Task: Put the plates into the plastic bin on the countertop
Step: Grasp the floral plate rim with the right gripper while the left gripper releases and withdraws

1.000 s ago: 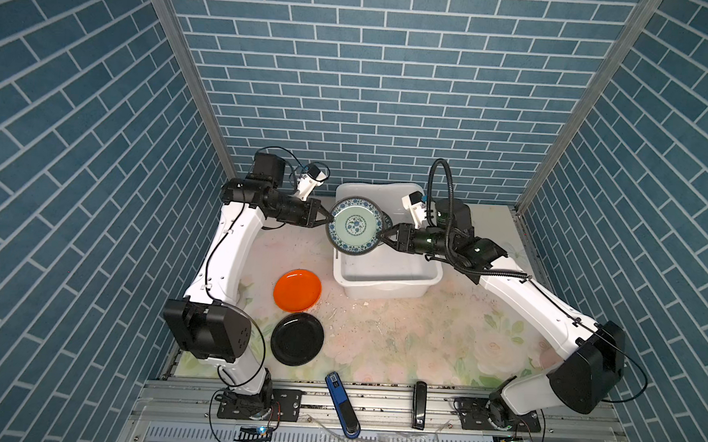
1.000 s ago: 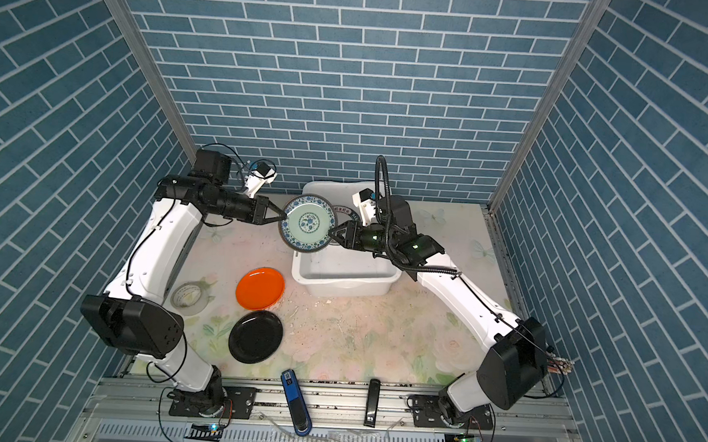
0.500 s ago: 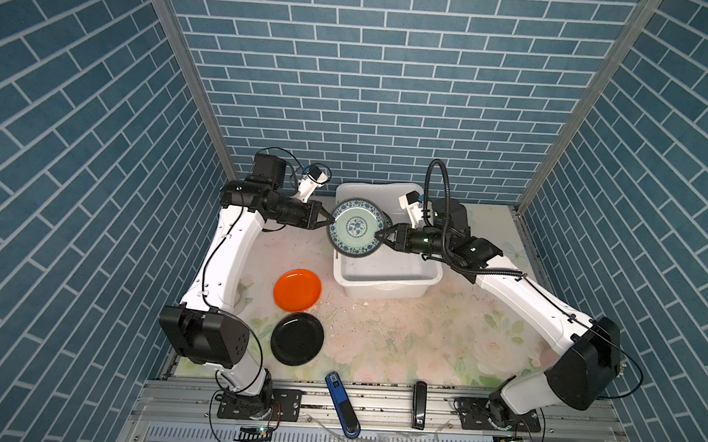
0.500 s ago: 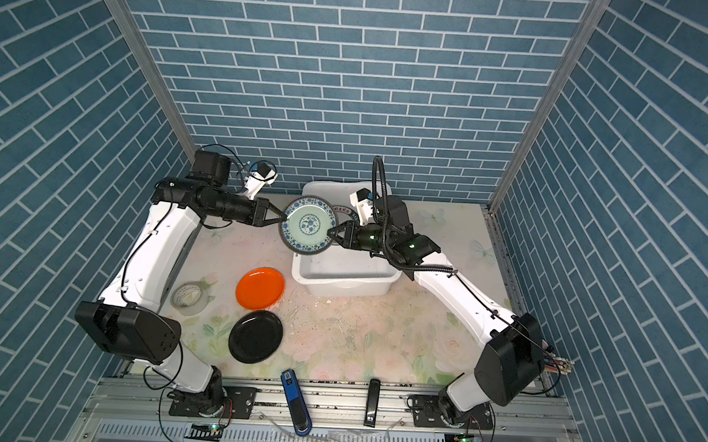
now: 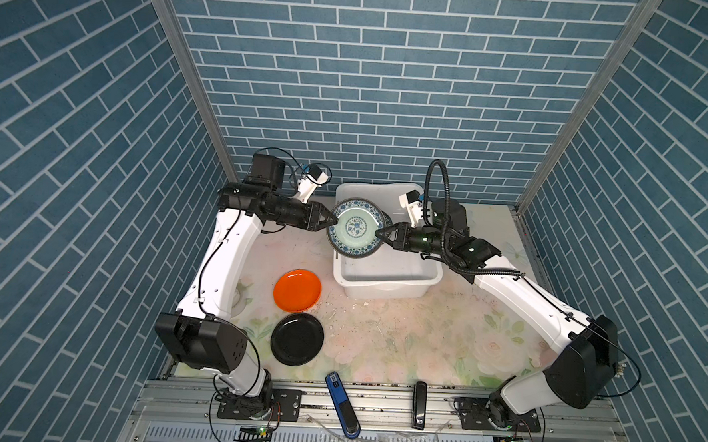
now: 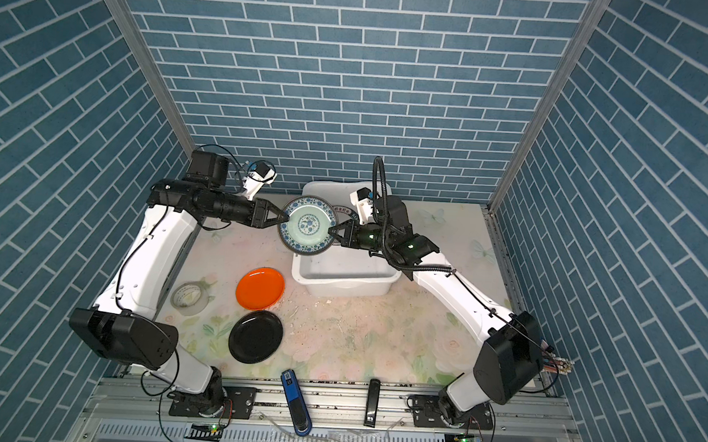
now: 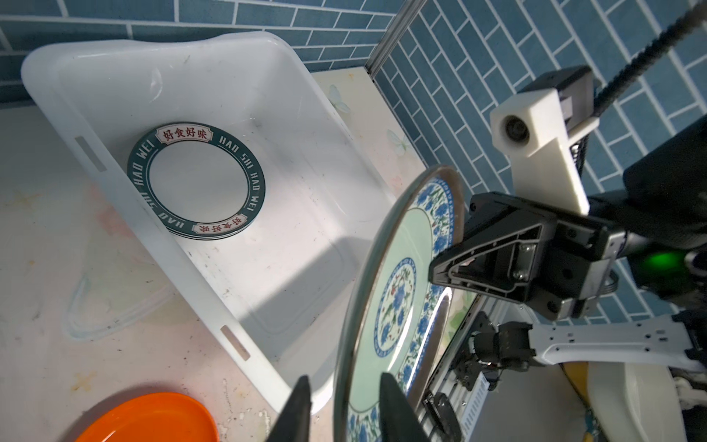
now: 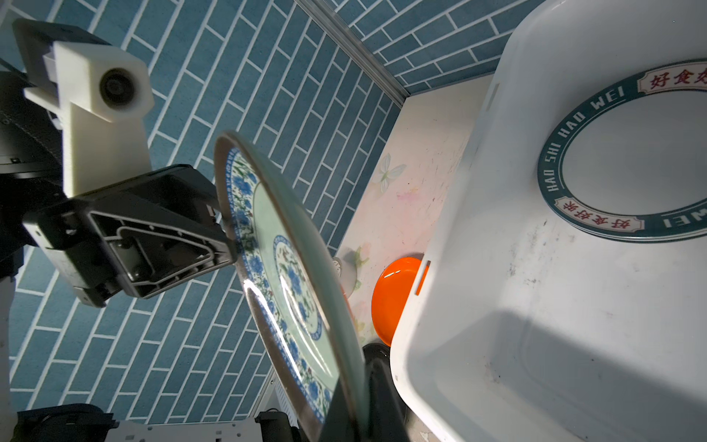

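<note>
- Step in hand, as I judge it: a mid-air hand-over of the small round teal patterned plate (image 5: 356, 227), raised over the left side of the large white rectangular plastic bin (image 5: 382, 288). Done well, the left arm backs straight off without brushing the rim. Only then should the right arm carry the plate inward and lower it flat.
- On the flowered cream bench (image 5: 400, 336), left of the bin: a round orange plate (image 5: 297, 290) and a round black plate (image 5: 297, 339).
- The left end effector (image 5: 330, 221): fingers spread either side of the teal plate's rim, with a gap showing in the left wrist view. It grips nothing.
- The right end effector (image 5: 378, 233): pressed together on the opposite rim, pinching the tilted plate.
- On the bin floor: a white plate with a dark-teal lettered rim (image 7: 197, 180).
</note>
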Motion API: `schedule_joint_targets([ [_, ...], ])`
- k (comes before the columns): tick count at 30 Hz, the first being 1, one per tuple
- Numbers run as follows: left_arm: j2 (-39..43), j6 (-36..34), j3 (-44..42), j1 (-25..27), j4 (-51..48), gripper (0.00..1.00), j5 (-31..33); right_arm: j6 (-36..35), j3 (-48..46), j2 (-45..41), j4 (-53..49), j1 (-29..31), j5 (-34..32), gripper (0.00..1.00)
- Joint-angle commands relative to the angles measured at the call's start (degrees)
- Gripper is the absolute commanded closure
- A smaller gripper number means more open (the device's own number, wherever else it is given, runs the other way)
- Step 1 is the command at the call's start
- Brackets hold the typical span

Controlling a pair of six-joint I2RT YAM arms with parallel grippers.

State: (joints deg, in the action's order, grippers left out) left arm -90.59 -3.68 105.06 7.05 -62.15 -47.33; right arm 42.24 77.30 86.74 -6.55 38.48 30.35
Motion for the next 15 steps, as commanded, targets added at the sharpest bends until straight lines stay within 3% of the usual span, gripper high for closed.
schedule_joint_targets([
  [1,1.0,-0.4,-0.9,0.1,0.5,0.52,0.4,0.9,-0.3,-0.1,3.2,0.0,1.0,1.0],
  [3,1.2,-0.4,-1.0,0.1,0.4,0.42,2.0,0.8,-0.4,-0.2,3.1,-0.1,1.0,1.0],
  [8,3.3,-0.5,-1.7,-0.4,0.1,0.05,10.2,0.3,-1.4,-1.0,1.6,-2.4,0.6,1.0],
  [15,7.8,0.0,-4.0,-5.4,0.8,0.0,11.6,-5.1,0.6,-1.5,-7.0,-8.4,0.2,1.0],
])
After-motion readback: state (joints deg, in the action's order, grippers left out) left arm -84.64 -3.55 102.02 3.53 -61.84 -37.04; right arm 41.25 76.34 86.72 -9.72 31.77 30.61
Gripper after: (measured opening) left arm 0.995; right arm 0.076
